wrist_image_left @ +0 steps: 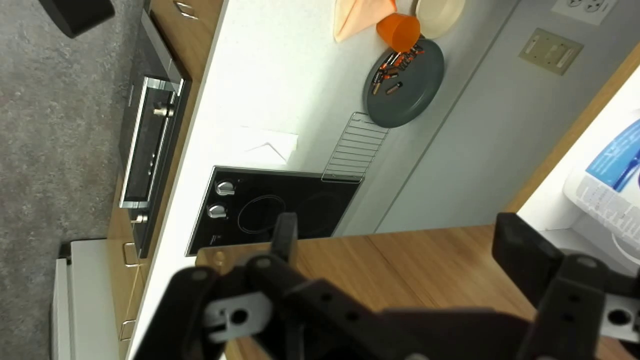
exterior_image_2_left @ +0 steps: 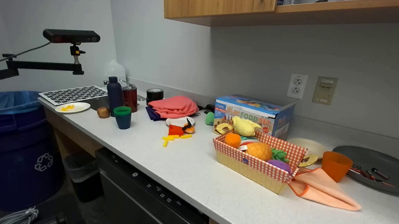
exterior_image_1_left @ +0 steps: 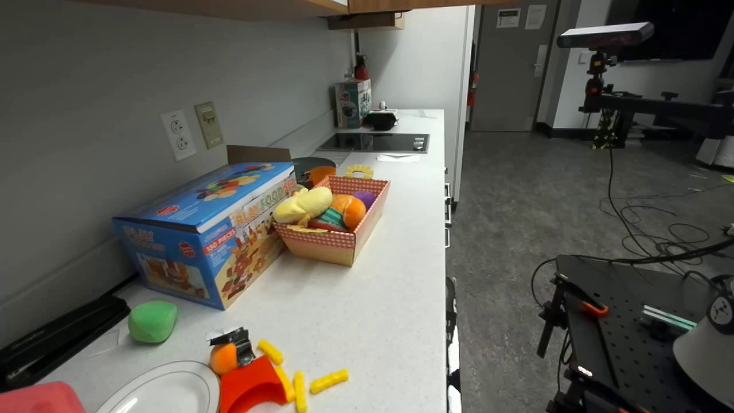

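My gripper [wrist_image_left: 398,222] shows in the wrist view, its two fingers wide apart with nothing between them. It is out of view in both exterior views. A wooden cabinet [wrist_image_left: 400,270] lies behind the fingers; I cannot tell the distance. Beyond are a black cooktop [wrist_image_left: 270,205], a wire rack [wrist_image_left: 356,147], a dark grey plate [wrist_image_left: 407,92] with several batteries, an orange cup [wrist_image_left: 400,32] and a peach cloth [wrist_image_left: 362,15]. A checkered basket [exterior_image_2_left: 251,170] of plush fruit stands on the counter in both exterior views, beside a blue play food box [exterior_image_1_left: 200,218].
Yellow sticks [exterior_image_1_left: 329,381], a red holder [exterior_image_1_left: 252,385] and a white plate [exterior_image_1_left: 166,390] lie on the counter. A dark bottle [exterior_image_2_left: 114,94] and a green-rimmed cup [exterior_image_2_left: 122,117] stand farther along. Wooden cabinets [exterior_image_2_left: 220,6] overhang the counter. The robot's base [exterior_image_1_left: 708,350] is beside the counter.
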